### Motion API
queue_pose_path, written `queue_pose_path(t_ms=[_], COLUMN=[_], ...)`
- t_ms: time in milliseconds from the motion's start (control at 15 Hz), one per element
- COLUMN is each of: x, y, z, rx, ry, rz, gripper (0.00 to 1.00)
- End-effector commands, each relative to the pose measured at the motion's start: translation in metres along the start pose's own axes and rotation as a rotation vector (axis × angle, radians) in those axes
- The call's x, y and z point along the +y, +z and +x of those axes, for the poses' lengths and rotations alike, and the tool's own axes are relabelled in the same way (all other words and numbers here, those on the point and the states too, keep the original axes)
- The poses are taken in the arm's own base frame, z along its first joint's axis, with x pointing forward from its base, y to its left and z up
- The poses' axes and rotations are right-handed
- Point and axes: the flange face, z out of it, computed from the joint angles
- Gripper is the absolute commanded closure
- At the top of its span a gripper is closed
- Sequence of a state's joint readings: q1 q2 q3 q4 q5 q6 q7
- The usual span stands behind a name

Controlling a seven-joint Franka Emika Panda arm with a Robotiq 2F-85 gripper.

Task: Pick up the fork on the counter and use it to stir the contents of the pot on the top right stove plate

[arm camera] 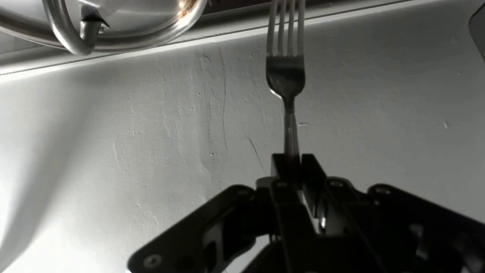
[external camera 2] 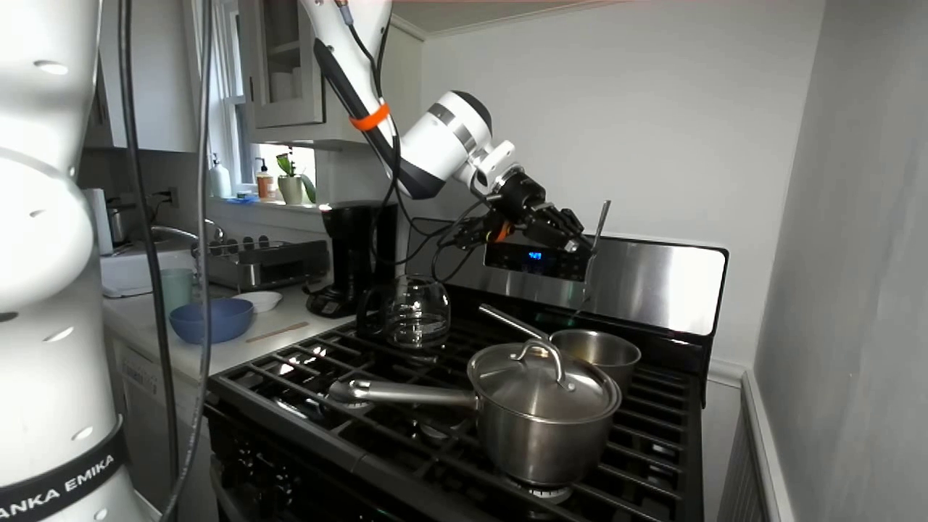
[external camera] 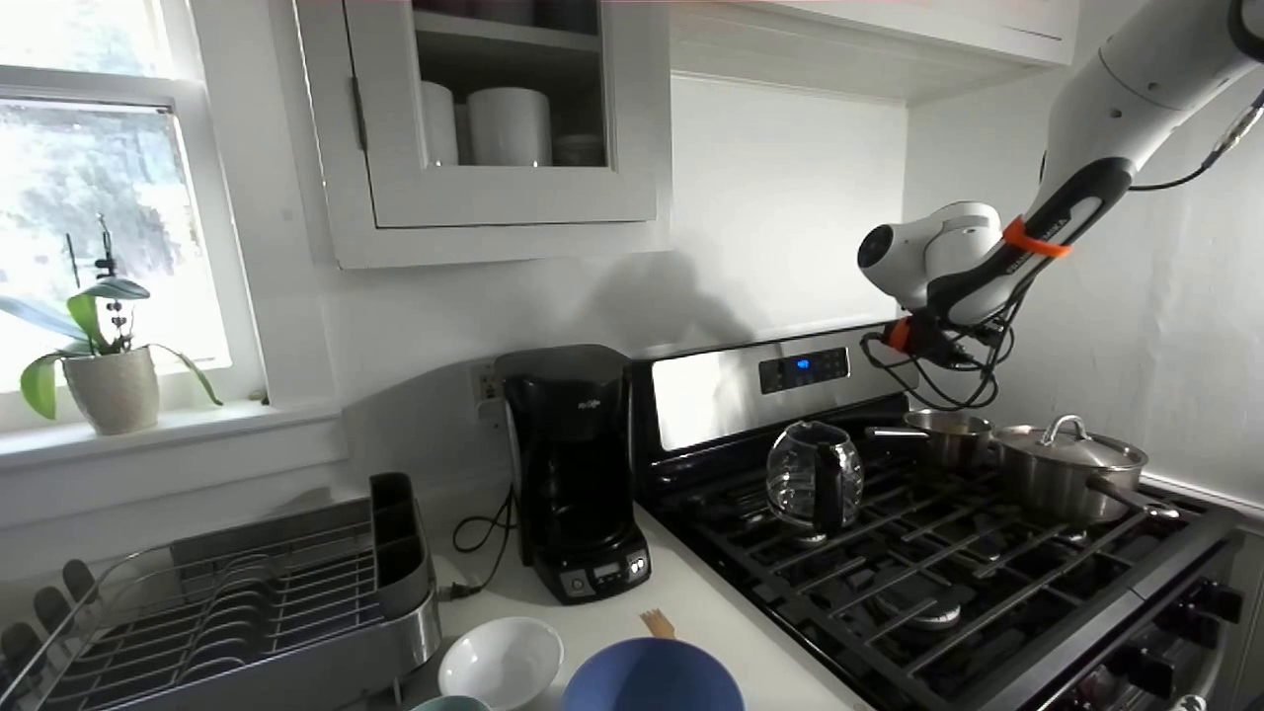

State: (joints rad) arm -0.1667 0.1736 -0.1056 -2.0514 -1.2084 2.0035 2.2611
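Counter (external camera: pixel 706 612), well left of lidded pot (external camera 2: pixel 542 428): pick-up evidently done. Gripper (arm camera: pixel 291 163), above and behind lidded pot: jaws narrow, fork (arm camera: pixel 286 77) held by handle. Open pot (external camera: pixel 948 449), close behind lidded pot: presumed target. Stirring apparently left to do; fork not yet inside open pot.

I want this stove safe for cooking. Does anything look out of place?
Yes: the glass carafe stands on the stove, though it probably belongs in the coffee maker alongside. Also, the wrist view shows thin cracklike lines marring the wall.
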Motion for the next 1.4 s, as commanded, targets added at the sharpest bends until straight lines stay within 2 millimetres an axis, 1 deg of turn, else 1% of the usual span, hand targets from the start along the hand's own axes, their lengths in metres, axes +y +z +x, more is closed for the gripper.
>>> queue_pose_path(t_ms=[0, 200, 333, 467, 733, 933, 1333], x=[-0.017, -0.03, -0.038, -0.047, -0.06, -0.067, -0.078], y=[0.005, 0.01, 0.015, 0.022, 0.031, 0.035, 0.038], z=[-0.027, -0.048, -0.057, -0.062, -0.065, -0.062, -0.032], rx=[0.03, 0.025, 0.02, 0.016, -0.004, -0.025, -0.09], ry=[-0.008, -0.031, -0.049, -0.046, -0.06, -0.094, -0.161], rz=[0.0, 0.001, -0.006, -0.013, -0.018, -0.019, -0.061], gripper=[0.96, 0.96, 0.96, 0.96, 0.96, 0.96, 0.96])
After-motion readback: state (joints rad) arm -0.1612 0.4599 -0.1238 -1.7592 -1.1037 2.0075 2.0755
